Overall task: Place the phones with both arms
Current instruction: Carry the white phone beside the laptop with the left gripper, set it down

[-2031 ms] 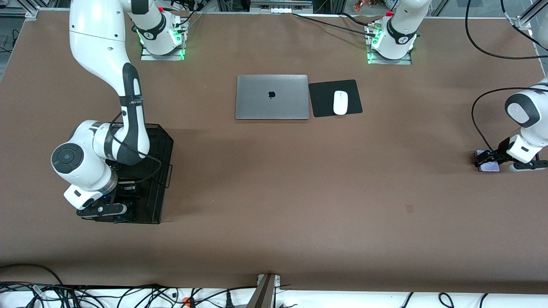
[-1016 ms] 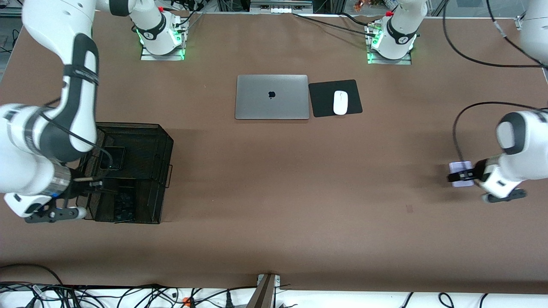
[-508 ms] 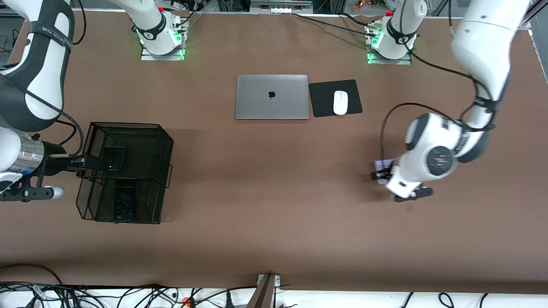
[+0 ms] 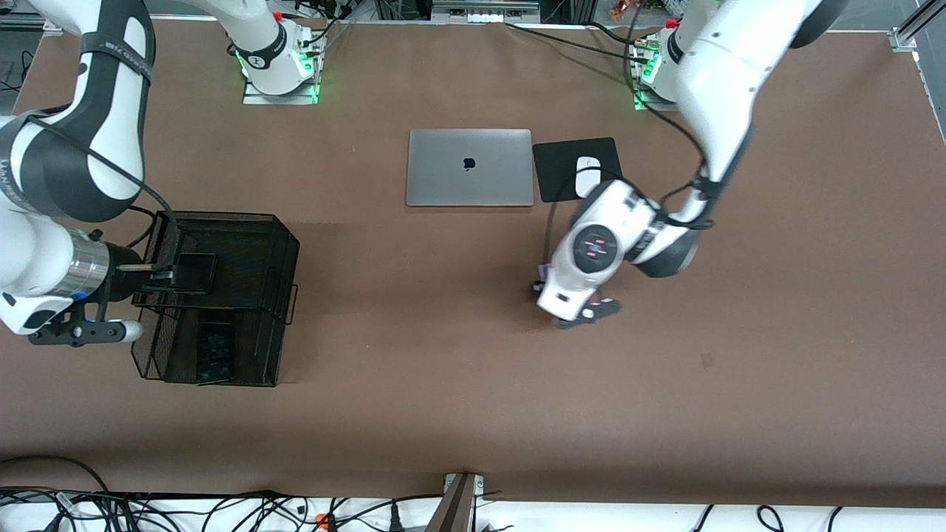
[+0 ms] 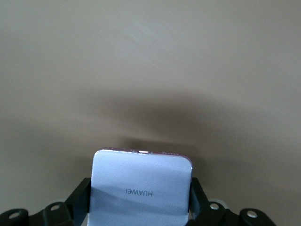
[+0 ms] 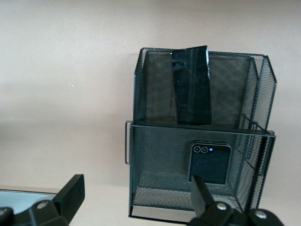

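Note:
My left gripper (image 5: 140, 203) is shut on the pale lavender-white phone (image 5: 141, 186) and holds it just above the bare table; in the front view the left gripper (image 4: 542, 285) is over the table's middle, its wrist hiding most of the phone. A black mesh basket (image 4: 284, 244) stands toward the right arm's end. The small squarish black phone (image 4: 196, 271) stands in one compartment and also shows in the right wrist view (image 6: 210, 162). The long slim black slab (image 6: 190, 84) leans in the other. My right gripper (image 4: 157, 284) is open and empty high over the basket's edge, as the right wrist view (image 6: 136, 207) also shows.
A closed silver laptop (image 4: 469, 167) lies toward the robots' bases. Beside it is a black mouse pad (image 4: 558, 174) with a white mouse (image 4: 587, 163), partly hidden by my left arm. Cables run along the table's near edge.
My left arm has swept the lavender phone from its end of the table to the middle. My right gripper has come out of the basket and now hangs high over its edge.

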Action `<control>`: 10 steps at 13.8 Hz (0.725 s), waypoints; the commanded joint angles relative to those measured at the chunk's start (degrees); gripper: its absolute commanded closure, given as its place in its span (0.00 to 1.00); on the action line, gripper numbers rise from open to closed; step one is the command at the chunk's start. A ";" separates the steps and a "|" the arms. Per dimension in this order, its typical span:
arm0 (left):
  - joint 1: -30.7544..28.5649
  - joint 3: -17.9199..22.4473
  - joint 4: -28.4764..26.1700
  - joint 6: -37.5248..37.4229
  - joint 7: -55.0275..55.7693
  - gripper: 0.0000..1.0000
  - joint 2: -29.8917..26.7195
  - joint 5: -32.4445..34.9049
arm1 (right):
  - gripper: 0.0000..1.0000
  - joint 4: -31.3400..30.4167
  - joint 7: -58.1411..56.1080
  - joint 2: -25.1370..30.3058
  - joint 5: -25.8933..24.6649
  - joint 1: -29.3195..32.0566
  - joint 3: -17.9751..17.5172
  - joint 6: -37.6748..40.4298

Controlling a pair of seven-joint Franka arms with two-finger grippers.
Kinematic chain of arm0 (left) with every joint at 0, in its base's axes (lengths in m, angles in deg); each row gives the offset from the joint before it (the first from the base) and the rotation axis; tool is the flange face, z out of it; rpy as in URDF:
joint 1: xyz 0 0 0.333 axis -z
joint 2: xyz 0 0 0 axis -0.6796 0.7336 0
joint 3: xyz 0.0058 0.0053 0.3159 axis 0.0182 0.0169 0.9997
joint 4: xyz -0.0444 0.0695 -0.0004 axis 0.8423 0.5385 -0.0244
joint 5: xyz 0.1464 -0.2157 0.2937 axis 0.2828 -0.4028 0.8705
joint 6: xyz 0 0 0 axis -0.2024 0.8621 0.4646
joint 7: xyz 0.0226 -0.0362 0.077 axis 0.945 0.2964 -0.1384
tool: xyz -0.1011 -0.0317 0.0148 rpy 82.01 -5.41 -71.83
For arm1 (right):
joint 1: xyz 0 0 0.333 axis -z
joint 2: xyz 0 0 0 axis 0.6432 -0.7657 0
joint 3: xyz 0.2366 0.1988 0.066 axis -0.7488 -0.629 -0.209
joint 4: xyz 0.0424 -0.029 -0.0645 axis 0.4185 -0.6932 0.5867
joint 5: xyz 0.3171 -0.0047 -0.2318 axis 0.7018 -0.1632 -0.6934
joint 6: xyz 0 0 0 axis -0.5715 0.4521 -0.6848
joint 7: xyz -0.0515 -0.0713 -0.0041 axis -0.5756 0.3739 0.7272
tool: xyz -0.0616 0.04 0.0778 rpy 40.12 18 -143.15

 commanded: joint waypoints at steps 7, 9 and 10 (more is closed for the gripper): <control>14.38 1.28 18.52 -0.79 1.59 1.00 12.94 -1.06 | 0.00 -0.57 1.28 1.04 -0.91 -0.77 0.07 0.54; 18.07 2.33 21.25 1.56 1.42 1.00 14.61 -1.05 | 0.00 -0.57 1.28 1.04 -0.91 -0.68 0.07 0.54; 20.09 3.21 22.22 3.93 1.42 1.00 15.23 -0.97 | 0.00 -0.57 1.28 1.04 -0.91 -0.68 0.07 0.54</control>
